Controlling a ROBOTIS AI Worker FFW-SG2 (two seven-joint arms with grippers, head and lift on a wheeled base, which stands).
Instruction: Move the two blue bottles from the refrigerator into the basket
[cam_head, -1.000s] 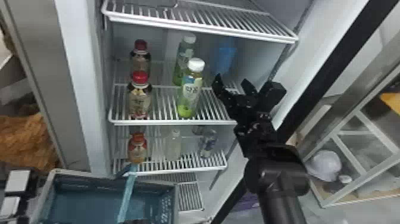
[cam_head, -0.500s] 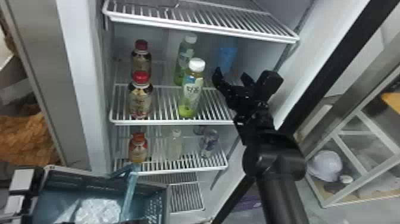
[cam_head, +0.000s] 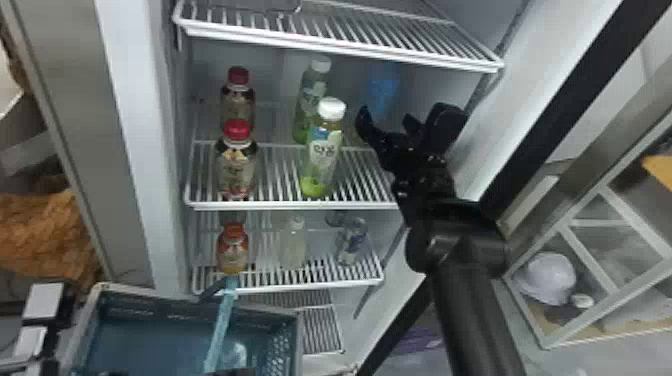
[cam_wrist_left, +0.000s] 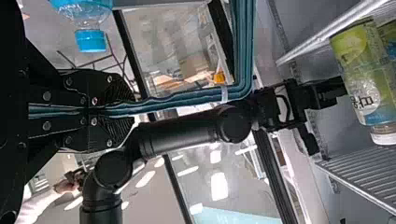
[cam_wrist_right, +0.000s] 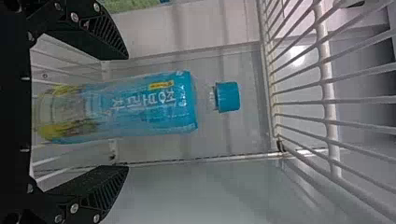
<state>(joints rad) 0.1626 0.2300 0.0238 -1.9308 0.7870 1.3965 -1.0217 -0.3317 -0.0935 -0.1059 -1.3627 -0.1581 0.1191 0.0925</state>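
Deep on the refrigerator's middle shelf stands a blue bottle (cam_head: 382, 90), just beyond my open right gripper (cam_head: 406, 117). The right wrist view has this blue bottle (cam_wrist_right: 140, 105) untilted, its blue cap farthest from the palm, between the spread fingers of my right gripper (cam_wrist_right: 127, 112); whether either finger touches it I cannot tell. The basket (cam_head: 300, 345) is low at the left, with a clear bottle end (cam_head: 234, 355) inside. A dark part of my left gripper (cam_head: 237, 372) is at the bottom edge. My left gripper (cam_wrist_left: 133, 111) is shut at the basket (cam_wrist_left: 187, 98), near a blue-capped bottle (cam_wrist_left: 90, 39).
Green bottles (cam_head: 322, 155) stand left of my right gripper, with red-capped bottles (cam_head: 236, 165) farther left. The upper wire shelf (cam_head: 345, 42) hangs above, and the lower shelf (cam_head: 300, 286) holds several drinks. At the right are the refrigerator's side wall and door frame.
My right gripper has moved slightly farther into the refrigerator, closer to the blue bottle. The basket has shifted left and then back right, and a clear bottle end has come into sight inside it.
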